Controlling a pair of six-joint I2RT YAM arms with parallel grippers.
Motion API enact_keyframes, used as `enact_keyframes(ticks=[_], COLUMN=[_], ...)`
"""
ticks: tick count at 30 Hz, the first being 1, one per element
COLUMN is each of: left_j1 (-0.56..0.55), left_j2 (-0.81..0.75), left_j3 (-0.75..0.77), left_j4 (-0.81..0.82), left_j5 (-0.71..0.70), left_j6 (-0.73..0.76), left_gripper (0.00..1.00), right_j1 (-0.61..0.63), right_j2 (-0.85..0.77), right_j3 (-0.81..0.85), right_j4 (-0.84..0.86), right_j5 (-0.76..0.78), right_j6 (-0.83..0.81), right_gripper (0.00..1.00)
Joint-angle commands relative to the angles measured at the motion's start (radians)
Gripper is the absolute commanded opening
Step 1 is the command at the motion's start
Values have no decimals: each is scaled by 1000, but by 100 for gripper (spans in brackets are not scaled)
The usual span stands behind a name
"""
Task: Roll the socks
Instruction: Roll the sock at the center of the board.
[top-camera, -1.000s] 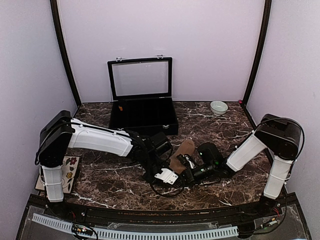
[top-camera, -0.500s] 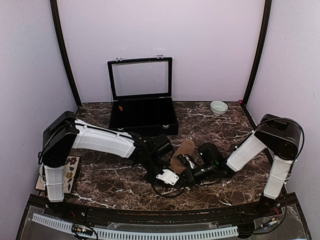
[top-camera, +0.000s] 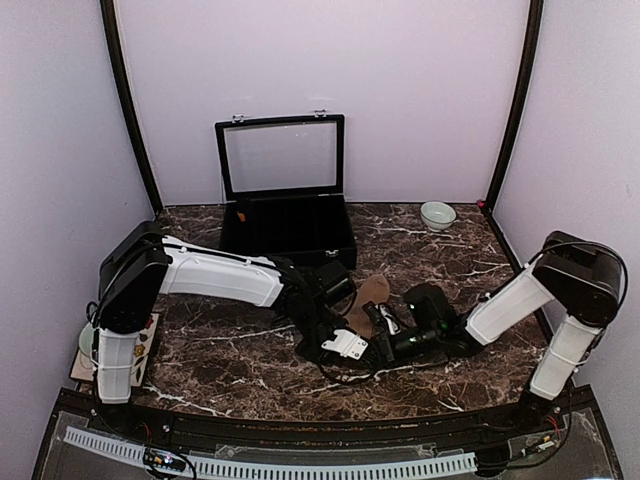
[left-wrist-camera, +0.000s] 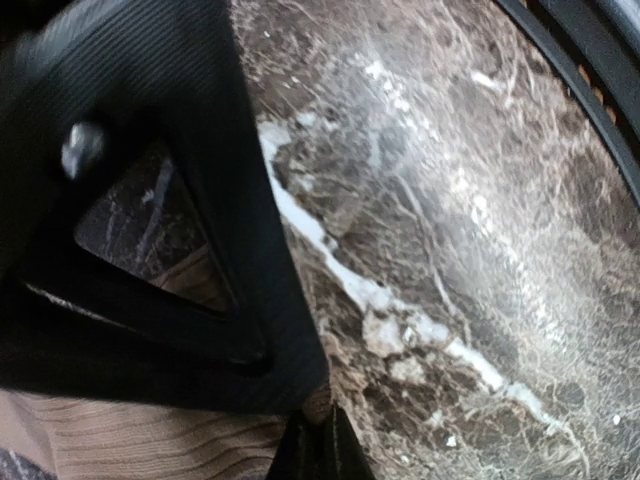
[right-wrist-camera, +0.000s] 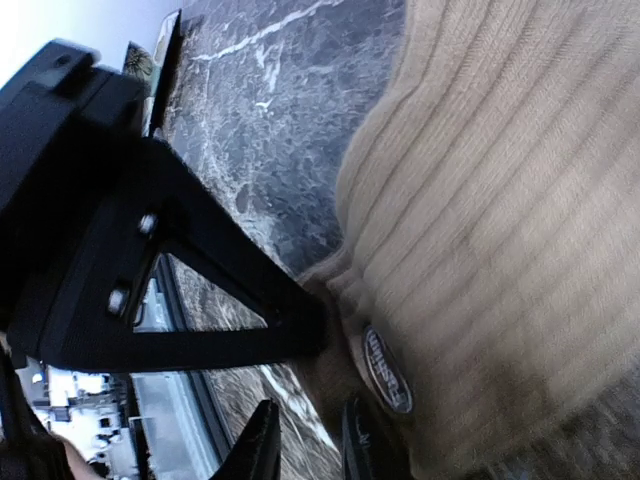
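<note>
Item: tan-brown ribbed fabric sock (top-camera: 368, 298), lying on the dark brown white-veined marble table (top-camera: 230, 365) in front of the black glass-lidded display case (top-camera: 285, 215), between the two wrists. Changes since a second ago: the left arm (top-camera: 225, 278) has swung its shoulder rightward and away from the table's near edge, uncovering a pale round object (top-camera: 86, 342) beside the flowered card (top-camera: 142, 335). The right arm (top-camera: 510, 308) has dropped its shoulder lower and further right. Both wrists have shifted slightly right, and less of the sock shows between them. Pose: each arm reaches inward with its white link sloping down toward table centre, wrists low over the marble, the two tools meeting at the sock's near end. Left gripper (left-wrist-camera: 312, 452): tips pressed together, right at the edge of the ribbed fabric; whether any cloth is pinched cannot be told. Right gripper (right-wrist-camera: 308, 445): tips a little apart, marble showing in the gap, the sock's hem and a round dark label (right-wrist-camera: 386, 370) just beside one tip. In each wrist view the other arm's black triangular finger touches the sock's edge. Small pale bowl (top-camera: 437, 214): far right corner, well apart.
</note>
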Motion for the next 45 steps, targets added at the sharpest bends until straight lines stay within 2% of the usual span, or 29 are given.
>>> enact_keyframes(ticks=[1, 8, 12, 17, 20, 24, 30, 34, 37, 45], left_j1=[38, 77, 88, 117, 131, 146, 155, 157, 157, 157], left_j2=[91, 193, 241, 354, 390, 402, 403, 409, 410, 412], left_j3=[73, 167, 199, 345, 386, 379, 339, 340, 343, 325], left_j4=[-251, -407, -462, -652, -673, -653, -621, -599, -582, -584], left_j5=[154, 341, 413, 505, 519, 512, 472, 453, 396, 398], left_j6=[-79, -131, -136, -116, -132, -164, -186, -225, -268, -265], left_gripper=[0, 0, 0, 1, 1, 2, 3, 4, 4, 4], right_j1=[-9, 30, 163, 331, 387, 437, 486, 490, 492, 493], right_j2=[-162, -436, -558, -635, -592, -450, -321, -270, -229, -174], right_j3=[-99, -238, -278, -275, -241, -172, -100, -44, 8, 13], right_j4=[-78, -83, -89, -106, -138, -167, -120, -110, -153, -138], right_j5=[231, 393, 518, 631, 627, 620, 767, 776, 746, 736], right_j6=[-108, -217, -323, -517, -607, -701, -820, -894, -928, -952], right_gripper=[26, 27, 27, 28, 28, 28, 28, 29, 29, 27])
